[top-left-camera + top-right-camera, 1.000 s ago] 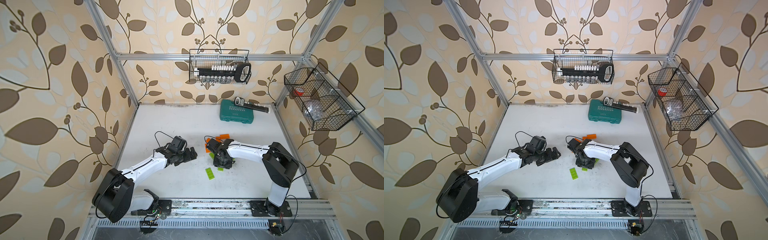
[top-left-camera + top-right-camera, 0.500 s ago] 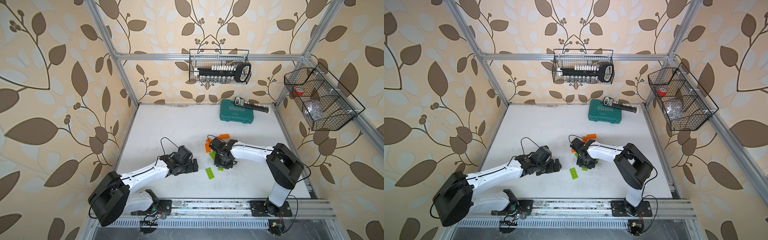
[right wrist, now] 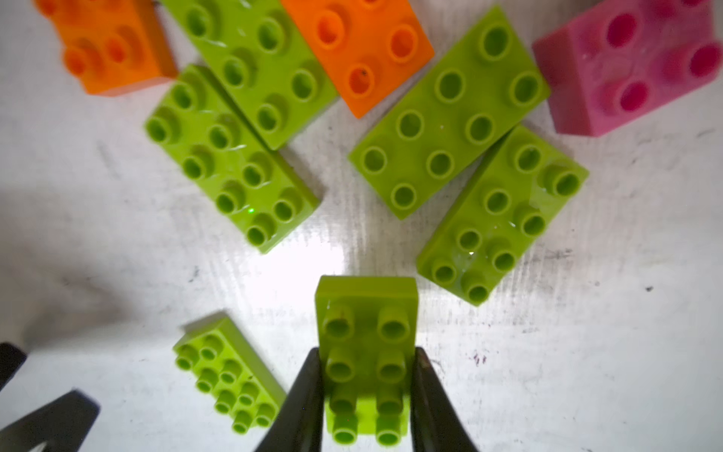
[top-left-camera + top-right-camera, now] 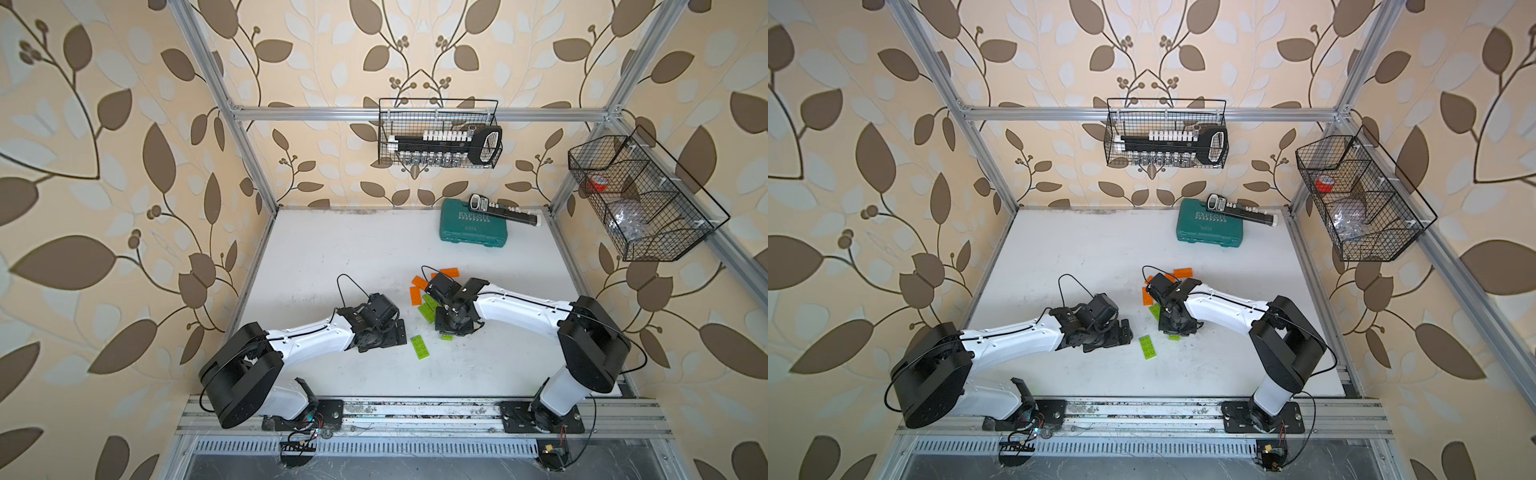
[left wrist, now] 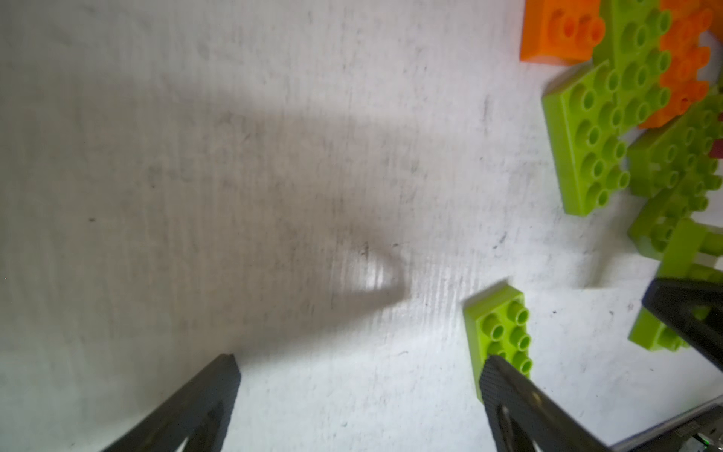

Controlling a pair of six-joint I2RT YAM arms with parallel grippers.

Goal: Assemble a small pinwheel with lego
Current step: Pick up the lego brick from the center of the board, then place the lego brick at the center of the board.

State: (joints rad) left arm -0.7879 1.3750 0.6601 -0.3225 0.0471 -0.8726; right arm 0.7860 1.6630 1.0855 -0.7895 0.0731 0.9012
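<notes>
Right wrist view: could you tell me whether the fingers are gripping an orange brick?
No, the fingers of the right gripper clamp a lime-green brick between them.

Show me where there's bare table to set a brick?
Bare: the back-left table between teal case and left gripper; the strip between the lone green brick and base rail. Crowded: the brick cluster around the right gripper, which clamps a lime brick.

The left arm (image 4: 307, 334) and right arm (image 4: 519, 309) are wearing smooth white shells between big round black joints (image 4: 241, 374). Thin black cables (image 4: 338, 286) are running along them. The right gripper (image 3: 366, 350) is showing two pointy black fingers (image 3: 305, 403).
</notes>
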